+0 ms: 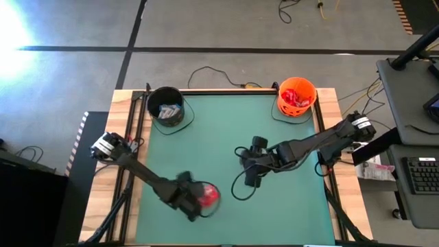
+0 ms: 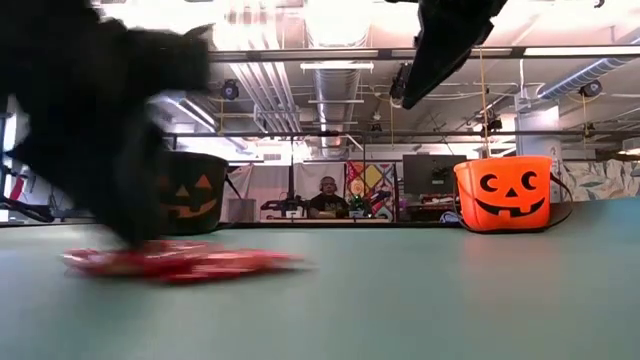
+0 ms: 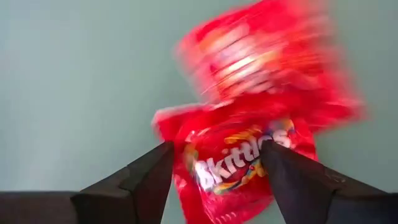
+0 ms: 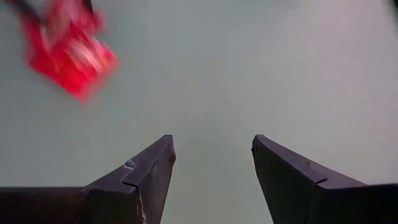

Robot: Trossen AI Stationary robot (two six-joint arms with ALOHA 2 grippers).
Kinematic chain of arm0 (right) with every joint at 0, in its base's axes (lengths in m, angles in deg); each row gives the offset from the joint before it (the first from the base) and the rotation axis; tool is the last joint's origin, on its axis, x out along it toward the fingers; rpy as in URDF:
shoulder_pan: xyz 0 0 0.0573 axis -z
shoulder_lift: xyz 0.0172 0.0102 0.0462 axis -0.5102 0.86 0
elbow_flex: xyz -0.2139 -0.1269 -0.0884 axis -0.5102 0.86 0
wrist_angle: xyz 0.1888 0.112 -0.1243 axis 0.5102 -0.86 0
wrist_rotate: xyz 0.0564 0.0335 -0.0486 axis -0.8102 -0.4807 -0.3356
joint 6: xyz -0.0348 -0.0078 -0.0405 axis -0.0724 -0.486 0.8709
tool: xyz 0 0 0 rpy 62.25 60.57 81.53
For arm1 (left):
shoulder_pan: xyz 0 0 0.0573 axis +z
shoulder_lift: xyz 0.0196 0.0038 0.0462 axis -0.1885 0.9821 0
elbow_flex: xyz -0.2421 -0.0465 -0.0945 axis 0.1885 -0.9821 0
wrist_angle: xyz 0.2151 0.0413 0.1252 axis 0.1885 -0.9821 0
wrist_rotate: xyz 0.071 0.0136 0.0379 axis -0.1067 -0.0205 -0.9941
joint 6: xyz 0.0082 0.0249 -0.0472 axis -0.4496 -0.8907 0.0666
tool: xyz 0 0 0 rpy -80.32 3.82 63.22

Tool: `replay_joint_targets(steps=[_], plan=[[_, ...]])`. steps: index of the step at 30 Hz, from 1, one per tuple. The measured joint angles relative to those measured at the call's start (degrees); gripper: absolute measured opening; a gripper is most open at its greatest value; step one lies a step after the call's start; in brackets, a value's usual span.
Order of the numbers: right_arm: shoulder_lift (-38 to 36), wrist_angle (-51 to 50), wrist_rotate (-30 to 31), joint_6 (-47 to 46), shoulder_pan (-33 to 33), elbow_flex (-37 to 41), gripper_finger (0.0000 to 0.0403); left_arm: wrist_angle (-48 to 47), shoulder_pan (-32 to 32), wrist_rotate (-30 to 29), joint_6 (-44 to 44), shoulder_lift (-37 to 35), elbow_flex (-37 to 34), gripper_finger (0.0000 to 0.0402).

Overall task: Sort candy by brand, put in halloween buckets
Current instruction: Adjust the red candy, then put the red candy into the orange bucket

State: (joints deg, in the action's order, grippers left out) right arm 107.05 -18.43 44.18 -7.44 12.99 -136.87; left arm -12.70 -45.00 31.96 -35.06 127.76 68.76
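Observation:
Two shiny red packets [image 1: 208,195] are near the near edge of the green mat. In the left wrist view one reads Skittles [image 3: 239,165] and the other [image 3: 261,59] lies just beyond it, blurred. My left gripper [image 3: 216,152] is part open and low, a finger on either side of the Skittles packet. My right gripper [image 4: 213,146] is open above the bare mat mid-table [image 1: 250,180], holding nothing. The black bucket [image 1: 167,106] holds white-and-blue bars. The orange bucket [image 1: 296,96] holds red packets. My left gripper moves fast with the Skittles packet [image 3: 186,155] gripped between its fingertips.
Both buckets stand at the mat's far edge, black at the far left [image 2: 190,195], orange at the far right [image 2: 505,193]. Cables trail on the floor beyond the table. A desk with a keyboard [image 1: 420,175] stands to the right. A person sits far off in the room [image 2: 327,200].

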Motion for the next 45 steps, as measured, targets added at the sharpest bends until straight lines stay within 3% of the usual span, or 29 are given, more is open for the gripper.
replay_joint_targets(steps=[3,5,9,13,18,21,26,33,40,42,45], plan=[[0.0,8.38,-2.71,2.94,-0.58,3.1,0.021,17.88,1.38,-1.67,-10.71,0.27,0.52,0.0232],[0.0,13.39,-3.56,4.52,-1.49,5.9,0.021,21.41,1.68,-2.94,-15.3,0.15,1.39,0.0232],[0.0,26.59,-8.29,7.89,-3.65,12.9,0.021,10.5,0.46,-8.61,-15.91,-0.1,5.82,0.0232],[0.0,38.52,-12.88,9.27,-5.58,20.04,0.021,-0.58,-2.42,-12.92,-8.15,-0.19,7.76,0.0232],[0.0,44.16,-12.14,6.9,-7.91,25.82,0.021,4.33,-5.48,-14.38,-1.21,0.05,5.08,0.0232],[1.13,45.89,-8.28,6.79,-9.04,27.3,0.021,10.75,-6.43,-16.38,-1.54,0.87,3.78,0.0232],[7.55,49.73,-8.54,5.64,-9.3,25.98,0.021,18.91,-5.85,-17.44,-4.72,2.78,3.14,0.0232],[16.13,42.12,-7.18,3.32,-8.73,18.81,0.021,19.77,-5.62,-17.33,-4.07,4.53,3.93,0.0232],[16.56,19.31,8.16,3.19,-6.95,12.04,0.021,21.55,-5.7,-17.41,-3.15,4.68,3.93,0.0232],[16.06,17.69,6.97,3.93,-6.18,11.66,0.021,22.25,-5.65,-18.2,-3.14,4.68,3.93,0.0232],[15.79,19.79,-1.22,4.04,-4.69,12.09,0.021,23.34,-5.62,-19.89,-3.13,4.68,3.93,0.0232]])
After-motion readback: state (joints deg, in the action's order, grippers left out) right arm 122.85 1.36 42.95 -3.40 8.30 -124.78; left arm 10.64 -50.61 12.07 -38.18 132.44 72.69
